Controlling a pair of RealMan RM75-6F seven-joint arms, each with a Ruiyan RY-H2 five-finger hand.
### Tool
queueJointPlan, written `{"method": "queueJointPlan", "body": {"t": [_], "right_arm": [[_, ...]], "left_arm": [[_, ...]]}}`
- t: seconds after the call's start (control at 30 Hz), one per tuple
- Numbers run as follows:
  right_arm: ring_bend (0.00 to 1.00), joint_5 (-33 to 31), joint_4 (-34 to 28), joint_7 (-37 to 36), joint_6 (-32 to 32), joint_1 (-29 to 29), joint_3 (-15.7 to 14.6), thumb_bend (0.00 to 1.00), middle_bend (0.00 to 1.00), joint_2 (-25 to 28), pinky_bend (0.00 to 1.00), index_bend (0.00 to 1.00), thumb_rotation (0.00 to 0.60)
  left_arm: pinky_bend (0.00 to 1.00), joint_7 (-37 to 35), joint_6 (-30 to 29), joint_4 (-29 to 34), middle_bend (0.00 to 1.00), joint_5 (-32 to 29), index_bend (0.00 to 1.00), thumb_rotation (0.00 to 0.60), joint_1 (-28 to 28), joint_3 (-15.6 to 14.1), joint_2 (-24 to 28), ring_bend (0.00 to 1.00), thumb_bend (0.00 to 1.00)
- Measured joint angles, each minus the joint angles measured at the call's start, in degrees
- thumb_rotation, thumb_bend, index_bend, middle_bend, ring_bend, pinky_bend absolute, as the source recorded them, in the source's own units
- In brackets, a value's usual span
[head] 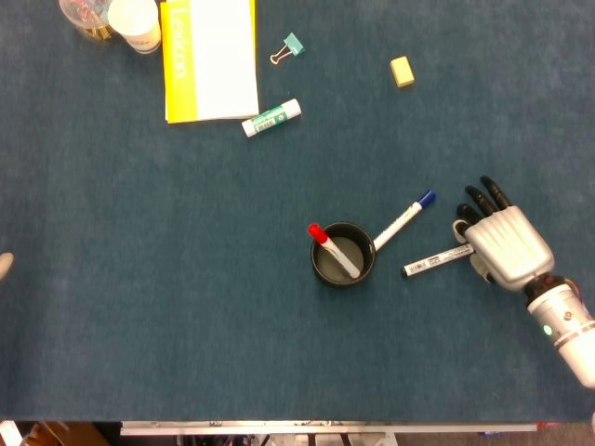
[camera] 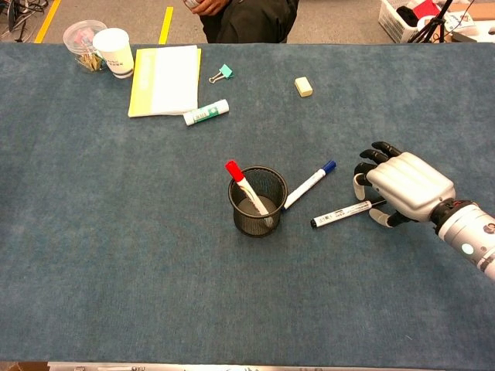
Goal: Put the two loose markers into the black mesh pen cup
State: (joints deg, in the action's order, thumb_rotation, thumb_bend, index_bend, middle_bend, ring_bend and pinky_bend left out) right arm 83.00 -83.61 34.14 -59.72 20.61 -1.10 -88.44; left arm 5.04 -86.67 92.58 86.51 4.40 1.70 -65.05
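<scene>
The black mesh pen cup [head: 343, 255] [camera: 257, 202] stands mid-table with a red-capped marker [head: 330, 249] [camera: 246, 185] leaning inside it. A blue-capped marker [head: 404, 219] [camera: 309, 185] lies on the cloth with its white end against the cup's right side. A black marker [head: 435, 261] [camera: 343, 214] lies flat further right. My right hand [head: 503, 242] [camera: 402, 189] hovers over that marker's right end, fingers spread to either side of it and hiding the cap. The marker still rests on the table. Only a sliver of my left hand [head: 4, 265] shows at the left edge.
At the back left are a yellow notepad [head: 209, 58] [camera: 164, 78], a glue stick [head: 271, 117] [camera: 206, 112], a paper cup [head: 135, 22] [camera: 117, 52] and a clear jar [camera: 80, 40]. A green binder clip [head: 289, 46] and a yellow eraser [head: 401, 71] [camera: 303, 86] lie further right.
</scene>
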Motion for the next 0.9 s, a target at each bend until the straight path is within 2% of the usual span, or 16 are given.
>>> {"method": "queueJointPlan", "body": {"t": [0.43, 0.53, 0.73, 0.9], "right_arm": [[0.11, -2.53, -0.47, 2.25, 0.64, 0.72, -0.26, 0.26, 0.31, 0.60, 0.00, 0.57, 0.600], [0.11, -2.80, -0.57, 2.16, 0.50, 0.80, -0.29, 0.29, 0.31, 0.67, 0.00, 0.59, 0.600], [0.11, -1.62, -1.46, 1.52, -1.22, 0.96, -0.13, 0.31, 0.31, 1.97, 0.00, 0.60, 0.600], [0.11, 0.77, -4.64, 1.33, -2.96, 1.64, 0.36, 0.30, 0.31, 5.28, 0.00, 0.60, 0.600]], "left_arm": [[0.15, 0.08, 0.52, -0.18, 0.18, -0.10, 0.18, 0.600, 0.25, 0.14, -0.27, 0.18, 0.15], [0.15, 0.17, 0.52, -0.16, 0.18, -0.06, 0.18, 0.600, 0.26, 0.13, -0.31, 0.18, 0.15], [0.15, 0.35, 0.49, -0.01, 0.18, -0.06, 0.18, 0.600, 0.24, 0.16, -0.25, 0.18, 0.15], [0.15, 0.57, 0.50, 0.27, 0.18, 0.15, 0.18, 0.600, 0.29, 0.13, -0.22, 0.18, 0.15]]}}
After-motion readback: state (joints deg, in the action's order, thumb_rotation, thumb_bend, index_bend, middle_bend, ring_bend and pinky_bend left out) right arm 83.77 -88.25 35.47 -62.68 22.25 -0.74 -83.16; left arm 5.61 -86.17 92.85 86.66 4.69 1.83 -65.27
